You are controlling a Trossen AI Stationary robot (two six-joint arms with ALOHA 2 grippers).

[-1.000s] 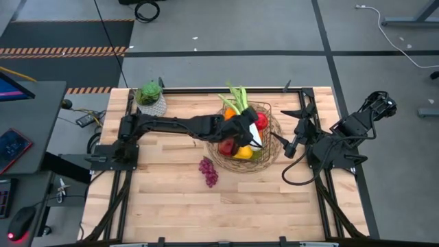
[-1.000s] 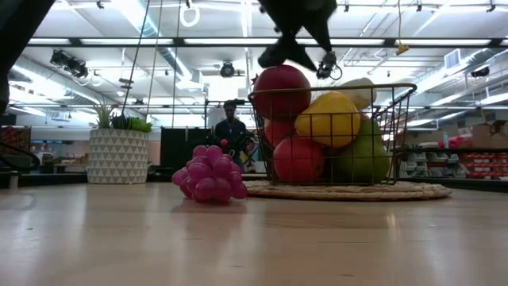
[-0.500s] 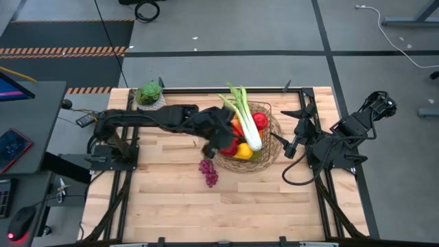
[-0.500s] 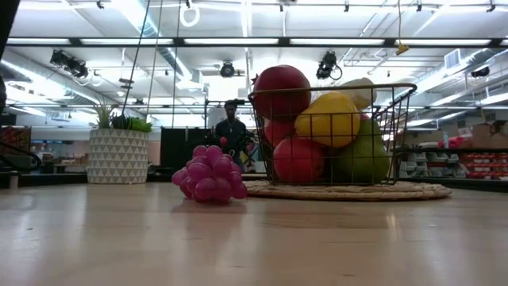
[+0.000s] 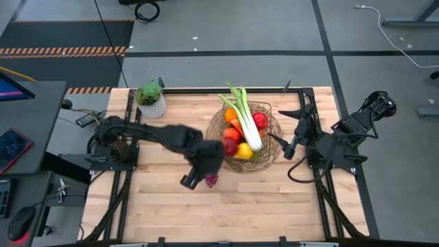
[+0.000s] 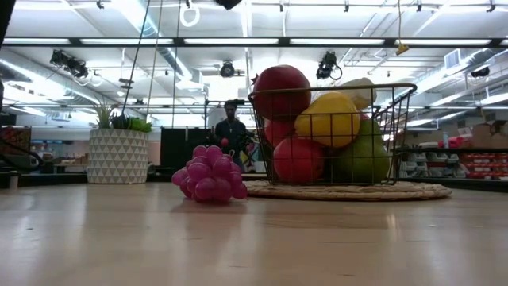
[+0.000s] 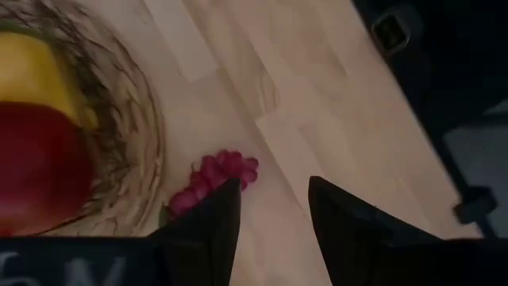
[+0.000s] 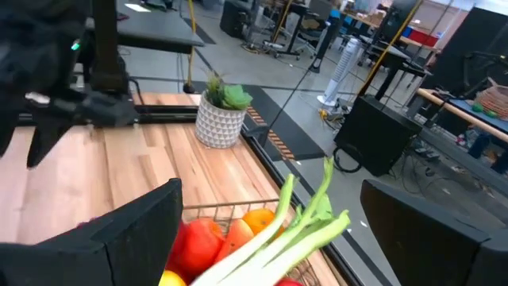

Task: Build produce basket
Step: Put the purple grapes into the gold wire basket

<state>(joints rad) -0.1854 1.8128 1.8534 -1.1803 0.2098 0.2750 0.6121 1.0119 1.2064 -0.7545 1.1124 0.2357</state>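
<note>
Basket nearly full — grapes are the last piece out

Basket [image 5: 269, 152] sits right of centre on the wooden surface [image 5: 158, 199], its wide woven rim flat on the boards and its wire body piled high. From above, the leek [image 5: 245, 120] lies across the top with its green end poking past the far rim, over a red apple [image 5: 259, 121], an orange [image 5: 230, 115] and a yellow lemon [image 5: 241, 151]. The low view shows the load heaped above the wire edge, with a green pear [image 6: 367, 159] at the bottom.

One piece of produce is outside: the purple grapes [image 6: 206, 173], on the surface just beside the basket's rim on the left arm's side. So the step in hand looks like the pick of the grapes.

Left hand [image 5: 199, 177] is over them, largely covering them from above. Its wrist view looks down past two dark fingers [image 7: 208, 230] standing partly apart, nothing between them, the grapes [image 7: 214, 181] just ahead of the tips and not yet touched.

Right hand [image 5: 291, 146] waits beside the basket's other side — spread wide and empty.

Next, in my judgement: come down so the fingers straddle the bunch, close gently on the knobbly cluster, then lift clear of the rim and find a gap in a pile that is already tall.
</note>
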